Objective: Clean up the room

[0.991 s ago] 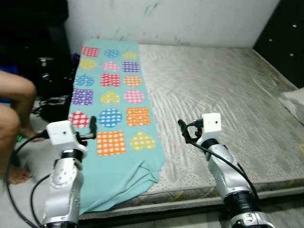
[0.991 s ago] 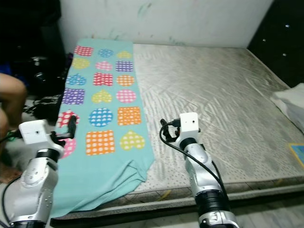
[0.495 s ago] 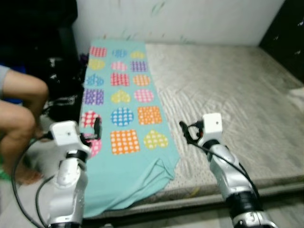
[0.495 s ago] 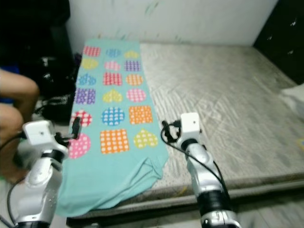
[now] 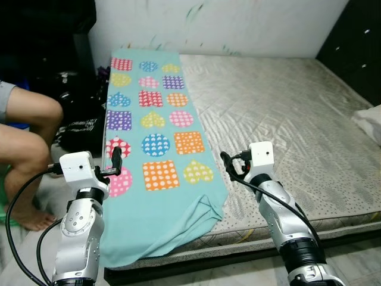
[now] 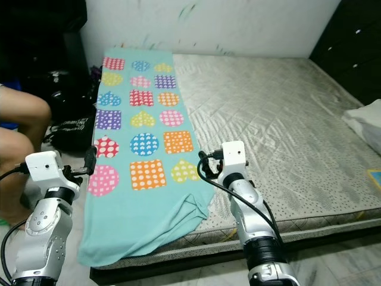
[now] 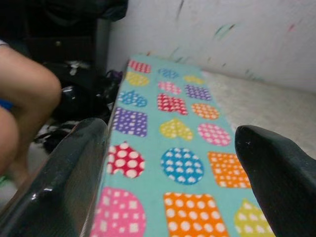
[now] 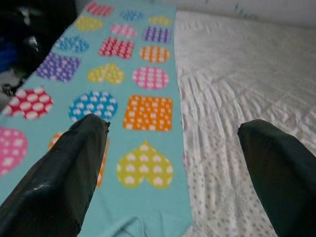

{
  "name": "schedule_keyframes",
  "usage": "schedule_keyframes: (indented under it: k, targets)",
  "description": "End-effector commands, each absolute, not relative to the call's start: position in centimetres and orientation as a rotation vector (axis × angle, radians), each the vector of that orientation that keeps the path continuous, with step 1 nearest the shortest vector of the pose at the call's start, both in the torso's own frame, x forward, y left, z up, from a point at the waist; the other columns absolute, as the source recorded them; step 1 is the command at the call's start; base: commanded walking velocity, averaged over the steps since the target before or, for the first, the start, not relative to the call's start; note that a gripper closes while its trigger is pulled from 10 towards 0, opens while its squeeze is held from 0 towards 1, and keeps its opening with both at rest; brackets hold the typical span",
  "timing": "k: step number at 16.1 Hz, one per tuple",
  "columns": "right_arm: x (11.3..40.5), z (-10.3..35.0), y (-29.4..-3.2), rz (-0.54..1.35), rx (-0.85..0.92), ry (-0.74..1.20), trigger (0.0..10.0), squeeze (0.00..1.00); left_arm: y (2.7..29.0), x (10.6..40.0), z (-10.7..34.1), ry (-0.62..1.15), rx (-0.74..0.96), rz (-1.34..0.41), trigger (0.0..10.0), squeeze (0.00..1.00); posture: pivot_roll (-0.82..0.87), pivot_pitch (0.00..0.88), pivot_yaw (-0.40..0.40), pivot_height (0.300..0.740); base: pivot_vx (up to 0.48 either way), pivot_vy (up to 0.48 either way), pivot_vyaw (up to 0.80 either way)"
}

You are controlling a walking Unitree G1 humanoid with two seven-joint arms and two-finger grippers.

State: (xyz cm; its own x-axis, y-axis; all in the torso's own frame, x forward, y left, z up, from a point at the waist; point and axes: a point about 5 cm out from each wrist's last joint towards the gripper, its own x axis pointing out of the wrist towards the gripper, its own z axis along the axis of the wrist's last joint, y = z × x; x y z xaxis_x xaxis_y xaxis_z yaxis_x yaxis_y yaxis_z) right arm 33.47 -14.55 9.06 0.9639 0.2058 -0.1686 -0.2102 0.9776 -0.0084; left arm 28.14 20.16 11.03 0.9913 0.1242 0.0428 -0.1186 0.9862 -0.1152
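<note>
A bed (image 5: 286, 113) with a bare grey quilted mattress runs back to a white wall (image 5: 226, 24). Along its left side lies a turquoise blanket (image 5: 156, 196) printed with dotted hearts, circles and squares in pink, orange, yellow, blue and purple. The blanket stretches from the wall end down to the near edge of the bed, where its lower part bunches into folds and hangs over the edge toward the floor.

The left end effector (image 7: 173, 182) is raised over the outer left edge of the blanket near the foot of the bed, and its two black fingers (image 7: 59, 182) stand wide apart with nothing between them; in the left wrist view the blanket's pattern shows through the gap. The right end effector (image 8: 173, 173) hovers above the near part of the bed, about where the blanket's right edge meets the bare mattress, and its fingers (image 8: 54, 177) are likewise spread wide and hold nothing. Neither touches the blanket.

To the left of the bed a person's bare legs (image 5: 27, 137) are bent, with a foot on the floor beside the robot's left arm. Behind them a pile of dark bags (image 5: 80, 113) sits against the bed's side. At the far right a white pillow (image 5: 370, 122) lies on the bed's edge, next to a dark cabinet (image 5: 357, 42).
</note>
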Motion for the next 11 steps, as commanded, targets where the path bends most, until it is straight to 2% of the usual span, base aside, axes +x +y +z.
schedule_keyframes:
  k: [1, 4, 5, 11]
  targets:
    - [33.8, 9.2, -15.5, 0.185, -0.047, 0.183, 10.0, 0.0, 20.5, 28.0, 10.5, -0.013, -0.098, 0.139, 10.0, 0.0, -0.02, 0.078, -0.108, 0.74, 0.0, 0.0, 0.0]
    - [33.4, 8.5, -16.3, 0.173, -0.055, 0.213, 10.0, 0.0, 21.1, 27.3, 10.0, 0.01, -0.089, 0.15, 10.0, 0.0, -0.01, 0.086, -0.108, 0.74, 0.0, 0.0, 0.0]
    - [33.3, 8.4, -16.4, 0.175, -0.054, 0.217, 10.0, 0.0, 20.9, 27.0, 9.8, 0.028, -0.141, 0.12, 10.0, 0.0, -0.01, 0.089, -0.108, 0.74, 0.0, 0.0, 0.0]
    - [31.9, 7.6, -17.5, 0.164, -0.046, 0.234, 10.0, 0.0, 21.4, 25.7, 9.3, 0.058, -0.05, 0.132, 10.0, 0.0, -0.01, 0.124, -0.1, 0.74, 0.0, 0.0, 0.0]
